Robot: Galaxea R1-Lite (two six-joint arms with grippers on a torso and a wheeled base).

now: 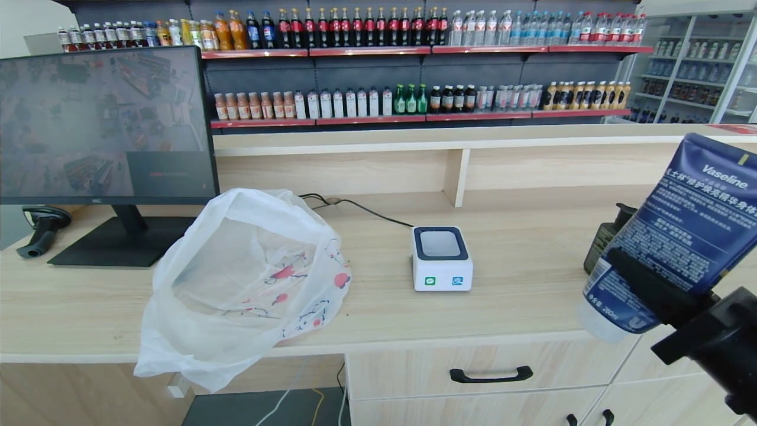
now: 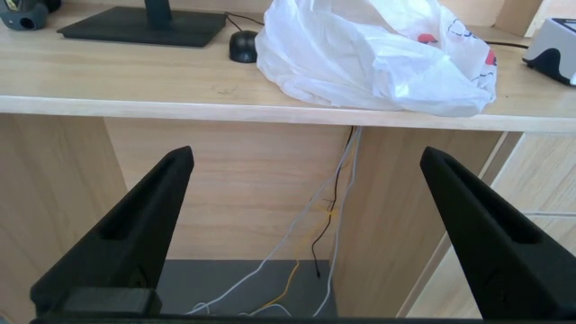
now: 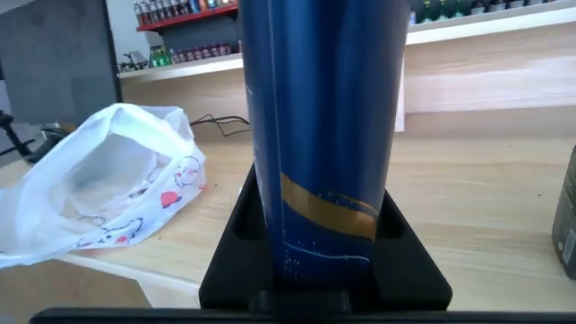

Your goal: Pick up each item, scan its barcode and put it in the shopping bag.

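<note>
One lotion tube [image 1: 692, 213], probably soft and slick, we grasp near its cap in our right end effector [image 1: 636, 275], right of the scanner [image 1: 442, 258]; our left end effector [image 2: 306, 234] gapes.

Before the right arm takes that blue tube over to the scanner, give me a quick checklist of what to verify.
1. Right gripper shut on the blue tube: ok.
2. Scanner window uncovered, facing up: ok.
3. Counter between tube and scanner bare: ok.
4. Tube's barcode turned toward the scanner: not yet.
5. Shopping bag mouth open: ok.
6. Left gripper open, low before the counter front, away from that path: ok.
</note>
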